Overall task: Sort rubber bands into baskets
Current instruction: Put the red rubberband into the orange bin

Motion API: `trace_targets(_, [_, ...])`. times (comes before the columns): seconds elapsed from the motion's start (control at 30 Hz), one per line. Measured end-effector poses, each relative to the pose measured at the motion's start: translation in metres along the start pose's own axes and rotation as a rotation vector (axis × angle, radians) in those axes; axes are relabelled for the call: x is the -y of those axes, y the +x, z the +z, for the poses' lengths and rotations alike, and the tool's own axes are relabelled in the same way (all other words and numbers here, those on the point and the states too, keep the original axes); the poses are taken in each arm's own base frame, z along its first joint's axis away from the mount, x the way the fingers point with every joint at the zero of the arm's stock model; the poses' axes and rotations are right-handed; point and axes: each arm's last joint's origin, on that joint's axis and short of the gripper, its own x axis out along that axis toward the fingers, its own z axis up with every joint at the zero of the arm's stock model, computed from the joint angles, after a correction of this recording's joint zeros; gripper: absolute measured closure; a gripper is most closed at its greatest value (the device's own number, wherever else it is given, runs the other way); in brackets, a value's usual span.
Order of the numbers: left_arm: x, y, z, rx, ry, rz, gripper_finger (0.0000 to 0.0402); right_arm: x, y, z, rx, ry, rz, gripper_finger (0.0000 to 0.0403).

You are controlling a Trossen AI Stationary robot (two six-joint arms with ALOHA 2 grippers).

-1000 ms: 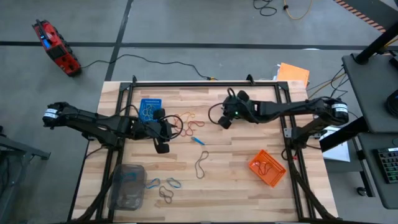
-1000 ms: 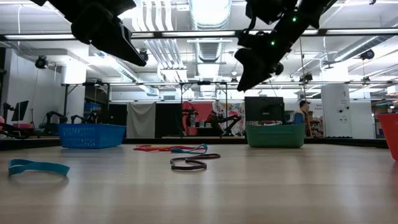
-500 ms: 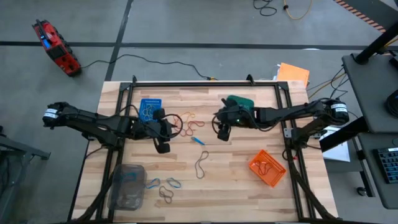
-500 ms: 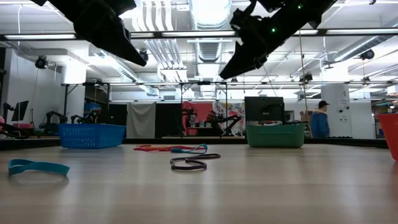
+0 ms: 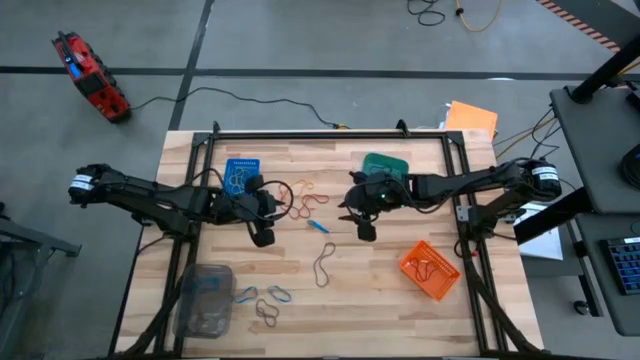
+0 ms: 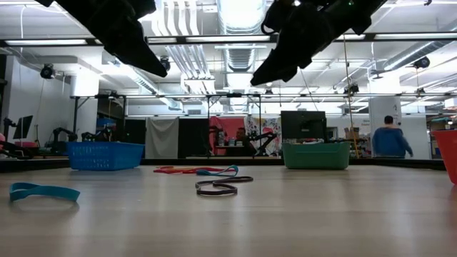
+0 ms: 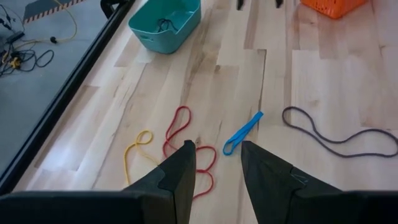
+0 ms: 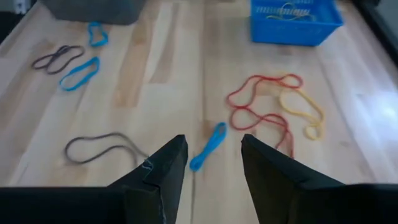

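Both grippers hover above the table's middle, open, with nothing between the fingers. A short blue rubber band lies flat between them. My left gripper is on its left and my right gripper on its right. Red bands and a yellow band lie just beyond it, and a dark band lies nearer. The right wrist view has the blue band right ahead of the fingers. The left wrist view shows the blue band ahead of its own fingers.
The blue basket stands at the far left and the teal basket at the far right. The orange basket is near right and the clear-grey one near left. More blue and dark bands lie beside the clear-grey basket.
My right gripper has swung from over the teal basket toward the table's near edge, turning as it went. It now hangs beside the blue band, and the teal basket has come into view. My left arm has kept its place.
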Motion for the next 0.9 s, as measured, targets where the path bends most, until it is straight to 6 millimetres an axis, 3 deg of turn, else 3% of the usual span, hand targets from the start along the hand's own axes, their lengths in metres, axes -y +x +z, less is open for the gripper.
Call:
trace_targets(0.23, [0.000, 0.002, -0.003, -0.007, -0.024, 0.000, 0.0288, -0.001, 0.000, -0.005, -0.042, 0.028, 0.011, 0.0272])
trace_targets(0.6, [0.004, 0.018, -0.035, 0.018, -0.043, -0.003, 0.0288, -0.001, 0.001, -0.006, -0.048, 0.018, 0.011, 0.0285])
trace_targets(0.9, [0.005, 0.024, -0.048, 0.026, -0.060, -0.004, 0.0288, -0.001, -0.002, -0.005, -0.043, 0.011, 0.001, 0.0287])
